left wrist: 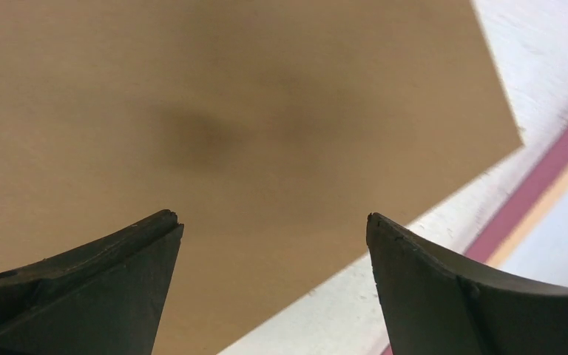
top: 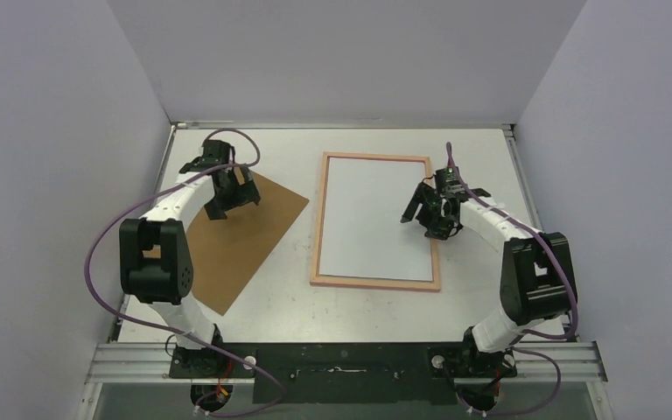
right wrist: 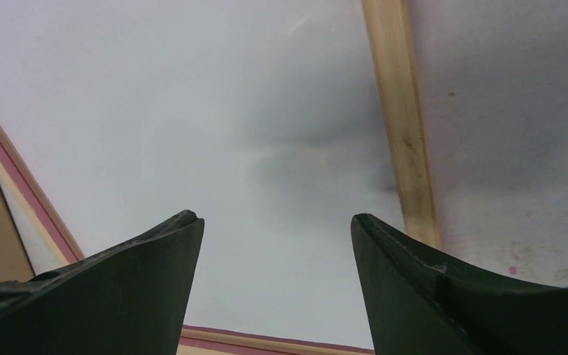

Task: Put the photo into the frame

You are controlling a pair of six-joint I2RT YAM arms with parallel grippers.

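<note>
Toward the left edge of the table (top: 280, 302) a plain brown backing board (top: 245, 241) lies flat and turned on the diagonal. One corner points at the frame and stops just beside it, with a strip of bare table between. The left pincer (top: 230, 199) hangs over the far part of this board, its jaws spread wide with nothing between them. Right of the table's middle, nearer the far edge than the near one, the frame (right wrist: 405, 140) lies flat with its long sides running from far to near. Its rails show pink and pale wood. A plain white sheet (top: 374, 219) fills its opening; whether this is the photo lying face down cannot be told, as no printed side shows. The right pincer (top: 424, 219) hovers over the right part of the frame, close to the right rail, its jaws also wide apart and holding nothing.
</note>
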